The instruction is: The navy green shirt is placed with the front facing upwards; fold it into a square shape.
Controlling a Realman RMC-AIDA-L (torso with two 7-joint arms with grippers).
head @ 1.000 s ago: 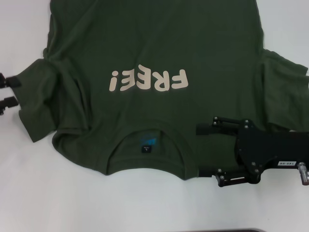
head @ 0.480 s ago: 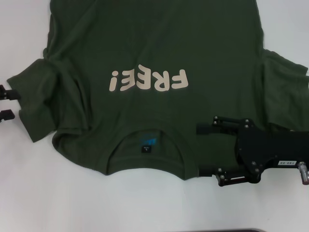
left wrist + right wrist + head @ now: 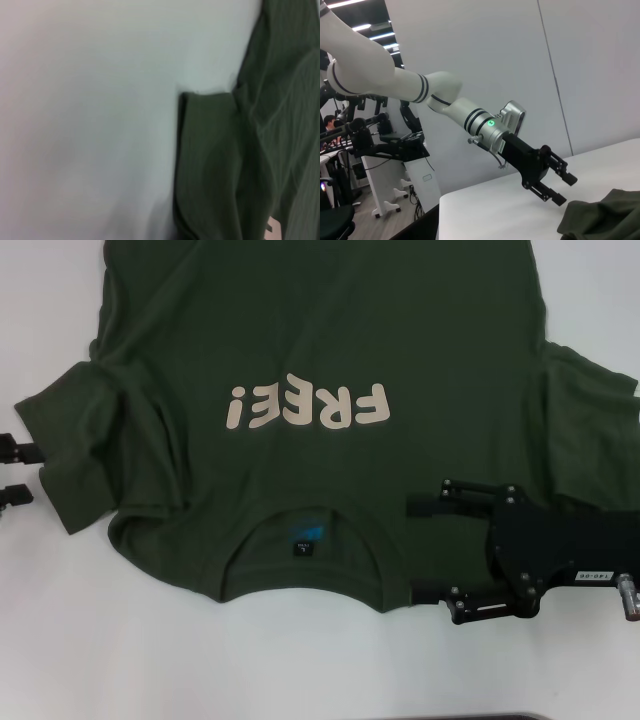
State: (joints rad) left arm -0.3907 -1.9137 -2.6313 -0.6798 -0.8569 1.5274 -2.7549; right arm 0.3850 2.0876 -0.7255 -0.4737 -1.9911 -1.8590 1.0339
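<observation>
Shirt: the navy green shirt (image 3: 330, 420) lies spread flat on the white table (image 3: 120, 660), front up, cream "FREE!" lettering (image 3: 305, 407) reading away from the robot, collar and blue neck label (image 3: 303, 538) nearest the robot. No fold has been made yet.

Step in hand: judged the opening of the fold, with both grippers placed at the sides of the collar end to take hold of cloth.

Right gripper: the right gripper (image 3: 425, 550) sits raised over the shirt's shoulder, just beside the collar, its two black fingers spread apart with cloth beneath them and nothing clamped.

Left gripper: the left gripper (image 3: 18, 472) is at the edge of the head view, just off the hem of the left sleeve (image 3: 85, 455); the right wrist view shows its fingers parted and empty, tips near the cloth but apart from it.

Next move: likely calls for the left gripper to reach in to the sleeve or shoulder edge and both to pinch only the layers meant to be folded, then carry them across evenly.

Change: over the last second the left gripper has drifted toward the robot along the sleeve hem and down toward the table; the right gripper and the shirt have not shifted.
</observation>
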